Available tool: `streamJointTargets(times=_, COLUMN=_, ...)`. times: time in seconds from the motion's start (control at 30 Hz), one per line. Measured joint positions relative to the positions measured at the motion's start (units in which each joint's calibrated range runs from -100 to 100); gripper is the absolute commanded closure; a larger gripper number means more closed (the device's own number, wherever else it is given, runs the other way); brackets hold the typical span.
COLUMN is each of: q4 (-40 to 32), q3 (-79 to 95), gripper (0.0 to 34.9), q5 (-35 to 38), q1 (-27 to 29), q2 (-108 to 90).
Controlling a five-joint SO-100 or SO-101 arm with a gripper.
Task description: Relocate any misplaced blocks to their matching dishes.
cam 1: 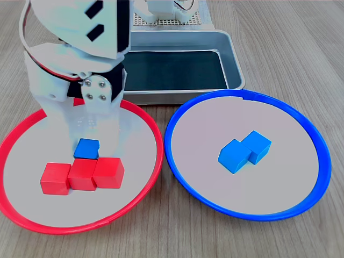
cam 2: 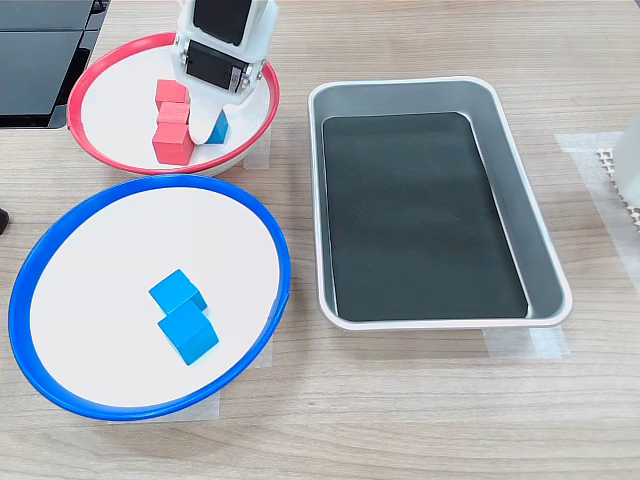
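Note:
A blue block point(cam 1: 87, 148) lies in the red-rimmed dish point(cam 1: 141, 115), just behind a row of three red blocks point(cam 1: 81, 175). My gripper point(cam 1: 81, 129) hangs low right over the blue block, its white fingers spread and apparently open, with nothing lifted. In the second exterior view one finger point(cam 2: 203, 118) stands against the left side of the blue block point(cam 2: 219, 128), between it and the red blocks point(cam 2: 172, 120), inside the red-rimmed dish point(cam 2: 110, 155). The blue-rimmed dish point(cam 1: 309, 126) holds two blue blocks point(cam 1: 244, 151) that touch each other.
A rectangular grey metal tray point(cam 1: 231, 51) with a dark bottom stands behind the dishes, beside the arm's base. In the second exterior view the blue-rimmed dish point(cam 2: 60, 235) lies near the front left, and a dark object point(cam 2: 40, 60) sits at the far left edge.

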Motion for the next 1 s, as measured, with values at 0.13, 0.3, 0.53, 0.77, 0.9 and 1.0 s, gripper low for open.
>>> streamJointTargets(times=0.13, q4=0.0, q3=0.0, gripper=34.6, q5=-0.1, q1=-0.2, q2=0.0)
streamJointTargets(times=0.3, q4=0.7, q3=0.0, gripper=34.6, q5=-1.5, q1=-1.2, q2=0.0)
streamJointTargets(times=0.53, q4=3.8, q3=0.0, gripper=34.6, q5=-5.3, q1=-1.9, q2=-4.1)
streamJointTargets(times=0.77, q4=8.9, q3=0.0, gripper=34.6, q5=-11.1, q1=-2.7, q2=-12.5)
streamJointTargets(times=0.9, q4=9.9, q3=0.0, gripper=34.6, q5=-14.9, q1=-4.9, q2=-13.7)
streamJointTargets(times=1.0, q4=10.0, q3=-0.3, gripper=34.6, q5=-19.2, q1=-7.3, q2=-13.8)
